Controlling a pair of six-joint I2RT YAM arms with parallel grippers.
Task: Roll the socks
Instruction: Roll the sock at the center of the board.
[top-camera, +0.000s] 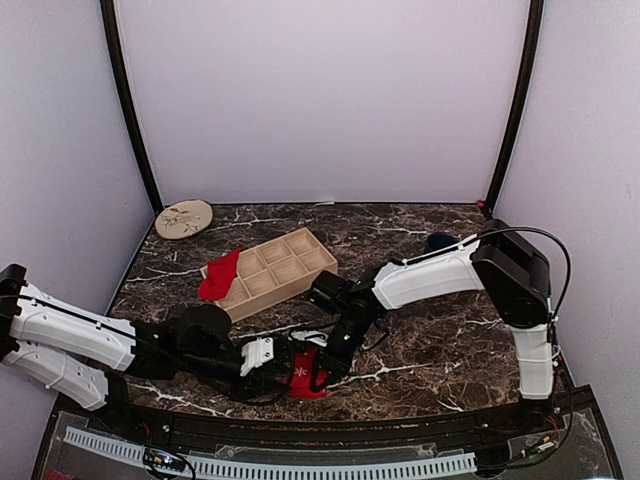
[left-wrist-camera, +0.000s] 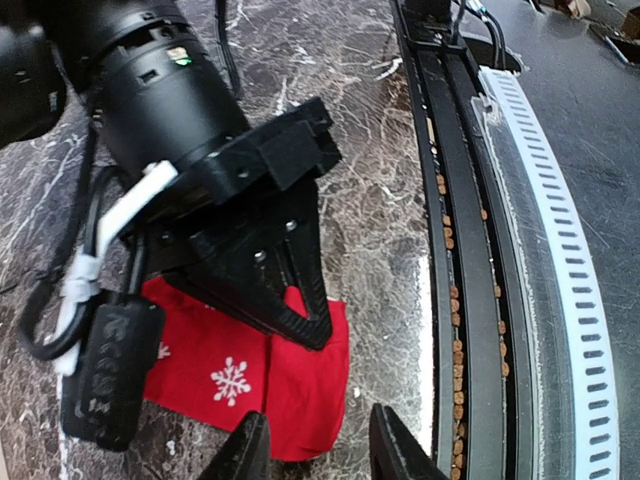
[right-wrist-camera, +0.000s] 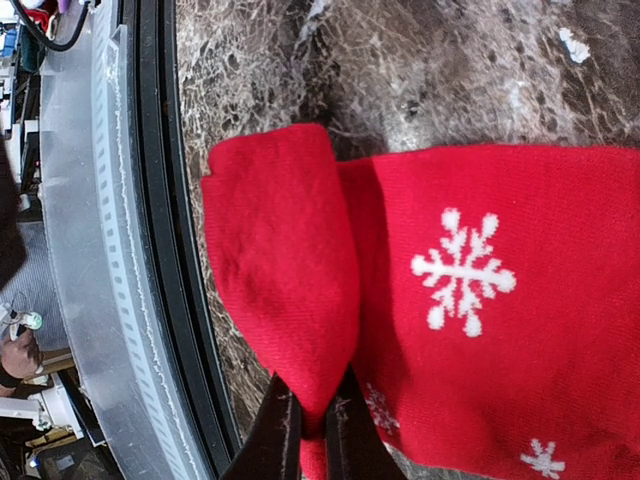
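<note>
A red sock with white snowflakes lies flat on the marble table by the near edge. It also shows in the left wrist view and in the right wrist view. My right gripper is shut on a folded end of this sock, and it shows from above. My left gripper is open just beside the sock's near corner, its jaws up above the table and touching nothing. A second red sock hangs over the wooden tray's left end.
A wooden divided tray stands behind the arms. A round pale disc lies at the back left and a dark blue thing at the back right. The table's black and grey front rail runs close beside the sock.
</note>
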